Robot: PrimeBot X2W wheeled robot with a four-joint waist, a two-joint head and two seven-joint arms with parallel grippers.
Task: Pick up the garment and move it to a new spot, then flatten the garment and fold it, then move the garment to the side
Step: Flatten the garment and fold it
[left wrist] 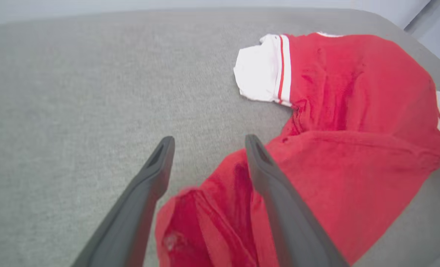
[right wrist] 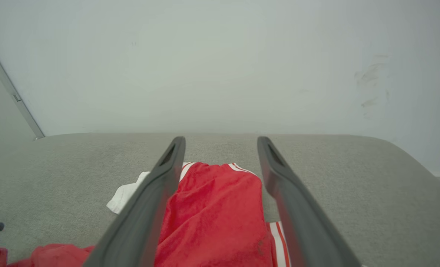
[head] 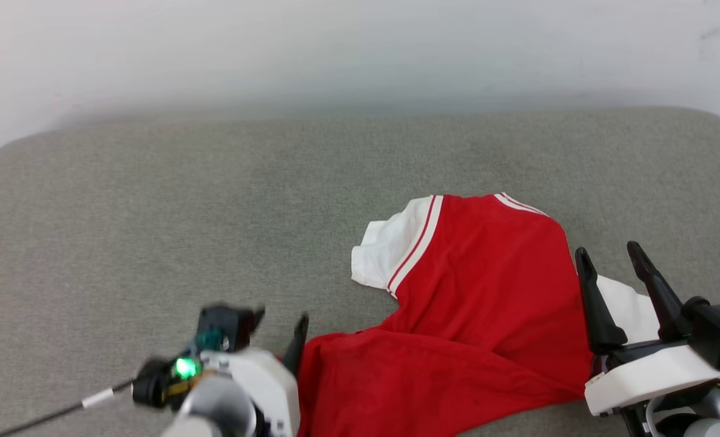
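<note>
**Garment down, flattening next**

Our garment (head: 481, 315) lies rumpled on the grey worktop (head: 153, 212), near right. Left tool (left wrist: 208, 142) stands open at its near-left corner, right tool (head: 607, 250) open over its right edge; neither grips. Next, we judge: pinch corners, spread it flat.

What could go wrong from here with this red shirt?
An edge of the garment lies bunched below the open fingers of the left hand; sweeping low could snag and drag it. The cloth is crumpled, with the white sleeve sticking out sideways, so folding it like this would probably set creases.
</note>
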